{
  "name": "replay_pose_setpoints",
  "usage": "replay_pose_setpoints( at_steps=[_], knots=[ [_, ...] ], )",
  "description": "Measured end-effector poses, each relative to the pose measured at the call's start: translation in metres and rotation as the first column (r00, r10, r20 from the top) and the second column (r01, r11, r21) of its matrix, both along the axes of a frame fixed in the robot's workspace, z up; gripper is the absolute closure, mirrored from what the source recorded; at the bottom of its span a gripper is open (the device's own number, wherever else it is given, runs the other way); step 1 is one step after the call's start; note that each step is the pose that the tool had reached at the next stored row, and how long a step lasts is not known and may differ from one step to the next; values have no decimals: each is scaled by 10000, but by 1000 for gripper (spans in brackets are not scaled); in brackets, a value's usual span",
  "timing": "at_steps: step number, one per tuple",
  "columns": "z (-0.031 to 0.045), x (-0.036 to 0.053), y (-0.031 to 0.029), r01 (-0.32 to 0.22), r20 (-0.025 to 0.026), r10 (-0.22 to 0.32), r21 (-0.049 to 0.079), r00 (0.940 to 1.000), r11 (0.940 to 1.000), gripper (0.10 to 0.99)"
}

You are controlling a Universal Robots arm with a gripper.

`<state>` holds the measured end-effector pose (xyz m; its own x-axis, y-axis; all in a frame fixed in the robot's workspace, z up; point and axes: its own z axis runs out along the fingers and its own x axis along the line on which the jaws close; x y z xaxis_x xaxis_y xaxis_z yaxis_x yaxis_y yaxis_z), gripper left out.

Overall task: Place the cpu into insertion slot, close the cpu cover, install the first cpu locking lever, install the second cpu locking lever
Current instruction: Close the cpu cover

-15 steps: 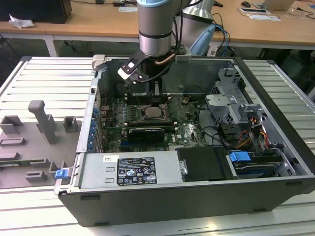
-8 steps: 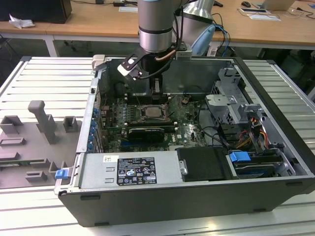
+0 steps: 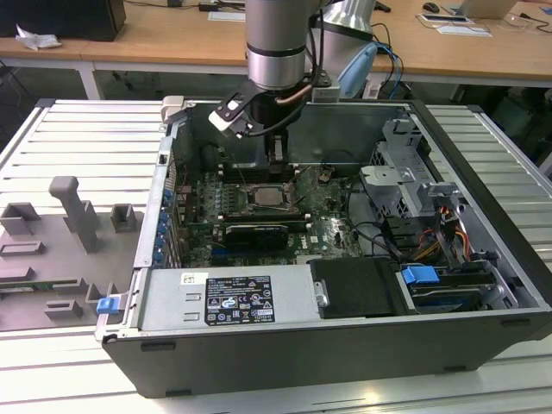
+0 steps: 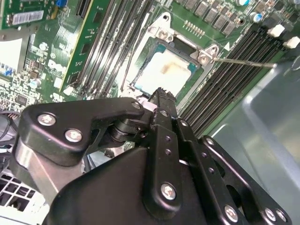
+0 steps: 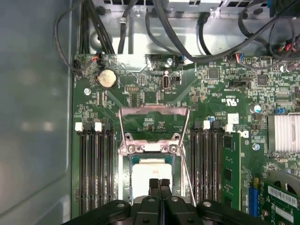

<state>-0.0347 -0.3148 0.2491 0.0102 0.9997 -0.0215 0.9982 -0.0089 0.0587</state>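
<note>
The cpu [image 5: 150,169], a pale square chip, lies in the insertion slot [image 5: 123,164] on the green board; it also shows in the second wrist view as the cpu [image 4: 164,72]. The cpu cover [image 5: 152,110] stands swung up and back from the slot, its window open. A thin locking lever [image 5: 186,176] runs free along one side of the slot, and a lever [image 4: 243,61] sticks out over the memory slots. My gripper [image 5: 159,183] hangs just above the chip's near edge with its black fingers [image 4: 161,96] pressed together on nothing. In the exterior view the gripper [image 3: 278,155] is inside the case above the socket.
Long black memory slots [image 5: 93,168] flank the socket on both sides. Cables [image 5: 187,42] cross the case beyond the board. A power supply [image 3: 228,297] and drive bays [image 3: 414,185] hem the board in. The case wall [image 5: 33,117] is close by.
</note>
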Motion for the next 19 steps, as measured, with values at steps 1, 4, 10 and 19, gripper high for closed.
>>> replay_pose_setpoints(
  at_steps=[1, 4, 10, 19],
  knots=[
    [1, 4, 0, 1, -1, -1, 0, 10000, 10000, 980],
    [21, 5, 1, 1, -1, -1, 0, 10000, 10000, 980],
    [149, 6, 1, -1, -1, 1, -22, 10000, 10000, 980],
    [154, 32, 1, 2, -1, -2, -42, 10000, 10000, 980]
  ],
)
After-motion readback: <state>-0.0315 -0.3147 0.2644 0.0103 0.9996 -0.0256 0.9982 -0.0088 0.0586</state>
